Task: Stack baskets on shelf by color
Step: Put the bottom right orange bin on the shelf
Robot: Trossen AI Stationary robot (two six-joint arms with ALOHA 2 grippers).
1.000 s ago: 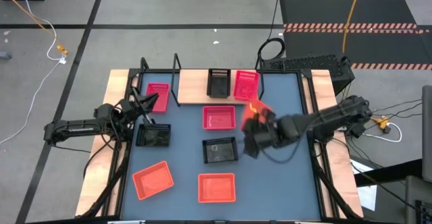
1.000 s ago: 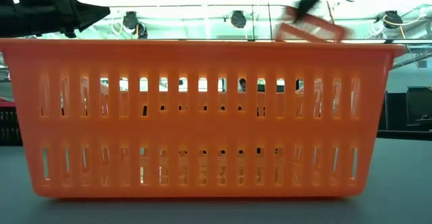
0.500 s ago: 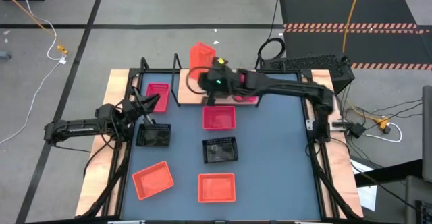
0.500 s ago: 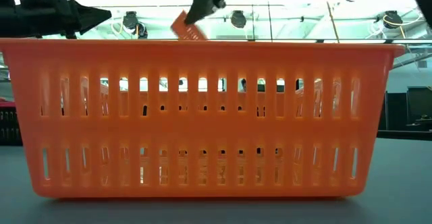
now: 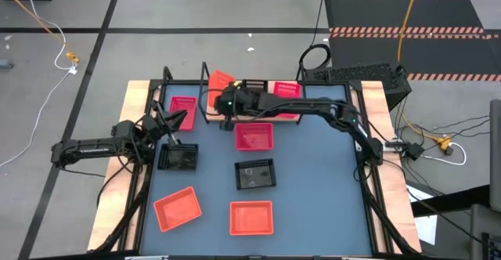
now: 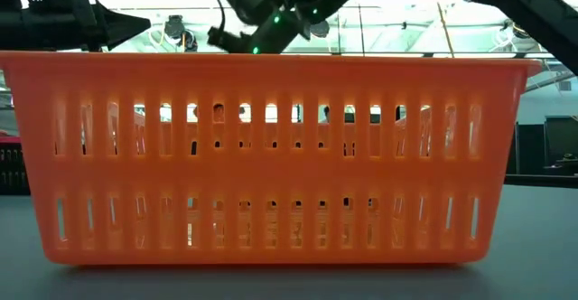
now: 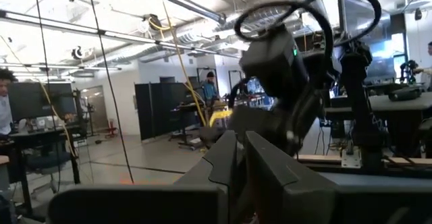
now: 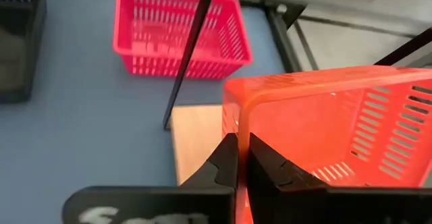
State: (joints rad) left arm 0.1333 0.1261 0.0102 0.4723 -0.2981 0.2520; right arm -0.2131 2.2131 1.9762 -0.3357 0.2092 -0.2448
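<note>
My right gripper (image 5: 226, 92) (image 8: 237, 158) is over the left end of the shelf (image 5: 218, 113), shut on an orange-red basket (image 5: 221, 80) (image 8: 324, 126). On the wooden board (image 8: 196, 143) stand a black basket (image 5: 254, 92) and a pink basket (image 5: 286, 97). On the table rest two pink baskets (image 5: 182, 110) (image 5: 254, 136), two black ones (image 5: 178, 157) (image 5: 255, 174) and two orange ones (image 5: 177, 209) (image 5: 251, 218). My left gripper (image 5: 174, 121) (image 7: 241, 158) waits shut above the table's left side, between the left pink and black baskets. My right gripper pinches the orange-red basket's side wall at its rim (image 8: 234, 113), near a corner, one finger outside the wall and one inside. The basket is lifted clear and tilted, above the shelf's left end.
A black wire post (image 8: 189, 55) of the shelf frame stands beside the held basket. In the low view the nearest orange basket (image 6: 271, 155) fills the picture and hides the table behind it. Wooden side rails (image 5: 133, 135) border the blue-grey tabletop.
My right arm has carried the orange-red basket from above the table's right middle to the far edge, high over the shelf, then lowered it toward the shelf's left end, turning as it went. The basket has stayed in the shut fingers throughout.
</note>
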